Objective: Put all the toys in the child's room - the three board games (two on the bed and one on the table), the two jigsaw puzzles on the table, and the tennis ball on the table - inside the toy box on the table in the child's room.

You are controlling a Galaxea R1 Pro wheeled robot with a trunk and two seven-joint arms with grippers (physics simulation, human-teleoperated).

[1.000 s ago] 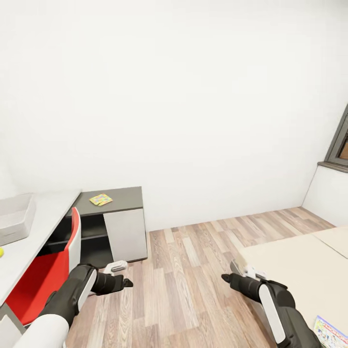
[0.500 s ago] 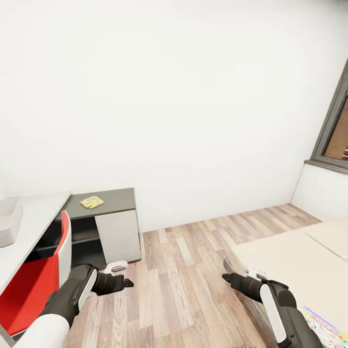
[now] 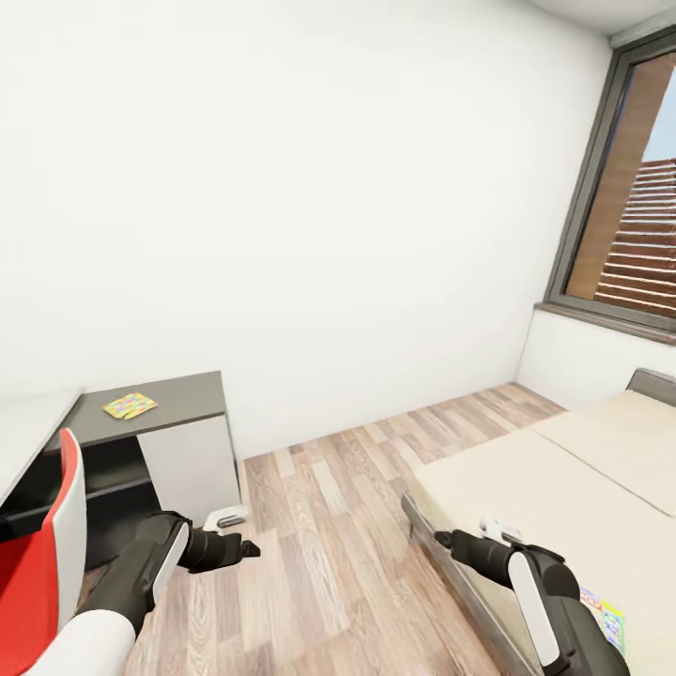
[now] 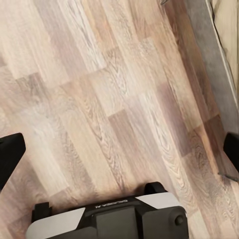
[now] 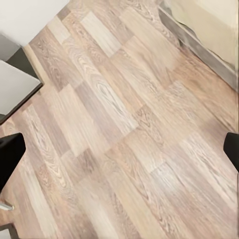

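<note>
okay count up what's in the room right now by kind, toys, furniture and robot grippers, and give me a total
Toys: 2 (colourful flat toy on the cabinet, colourful box on the bed)
Furniture: 4 (red chair, grey cabinet, bed, white table)
Grippers: 2 (left gripper, right gripper)
Total: 8

I see a wood-plank floor point(image 3: 329, 526) running to a plain white wall point(image 3: 282, 216); at my left, a red chair point(image 3: 42, 554) stands beside a grey cabinet point(image 3: 178, 441); at the right, a tall window point(image 3: 629, 188) with a dark frame shows slatted boards outside.
</note>
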